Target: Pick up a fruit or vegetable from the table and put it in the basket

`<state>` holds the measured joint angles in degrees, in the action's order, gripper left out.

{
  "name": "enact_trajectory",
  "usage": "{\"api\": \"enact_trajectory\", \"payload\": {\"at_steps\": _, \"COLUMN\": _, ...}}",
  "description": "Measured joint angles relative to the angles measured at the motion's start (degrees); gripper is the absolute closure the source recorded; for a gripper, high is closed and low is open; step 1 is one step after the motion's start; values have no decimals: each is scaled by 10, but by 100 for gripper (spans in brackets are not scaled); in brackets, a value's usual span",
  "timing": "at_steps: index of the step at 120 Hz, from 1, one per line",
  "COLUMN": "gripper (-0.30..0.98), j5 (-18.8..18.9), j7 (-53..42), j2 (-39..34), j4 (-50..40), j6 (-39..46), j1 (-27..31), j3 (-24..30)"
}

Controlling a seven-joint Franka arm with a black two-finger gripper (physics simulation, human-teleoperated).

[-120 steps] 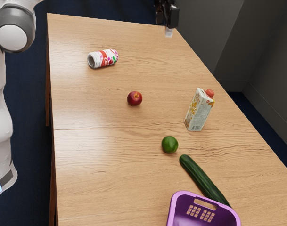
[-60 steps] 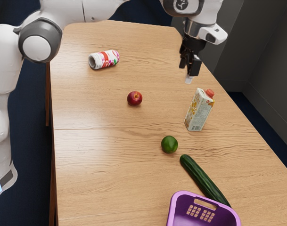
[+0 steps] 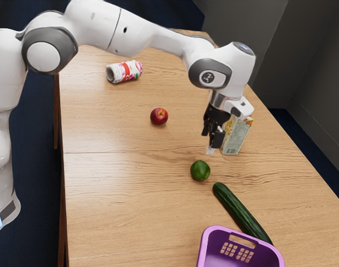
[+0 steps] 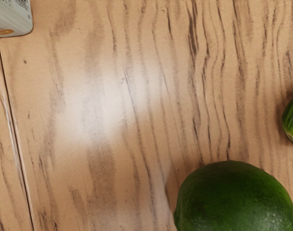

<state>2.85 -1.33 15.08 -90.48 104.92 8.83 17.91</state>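
One black gripper (image 3: 210,150) hangs over the table (image 3: 102,183), right of centre in the exterior view, with its tip apart from the lime (image 3: 200,171). From this side I cannot tell whether it is spread or together. Compared with the earlier frames, it has come from the top of the exterior view down to the carton (image 3: 236,139), which it now partly covers. The can (image 3: 124,72), upper left, has shifted slightly toward the exterior view's right; the apple (image 3: 159,116) keeps its place near the middle. The lime lies just below and right of centre, perhaps nearly round, so its long axis is hard to read. The cucumber (image 3: 239,211) points one end toward the lime, its long axis slanting down toward the lower right, beside the purple basket (image 3: 211,245).
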Motion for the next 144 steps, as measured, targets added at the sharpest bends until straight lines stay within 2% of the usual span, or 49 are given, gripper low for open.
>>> {"api": "enact_trajectory", "payload": {"at_steps": 69, "gripper": 0, "j5": -3, "j7": 0, "j2": -35, "j4": -98, "j6": 80, "j1": -3, "j3": 22}}
{"api": "enact_trajectory", "payload": {"at_steps": 144, "gripper": 0, "j5": -4, "j7": 0, "j2": -26, "j4": -128, "j6": 118, "j1": -4, "j3": 29}}
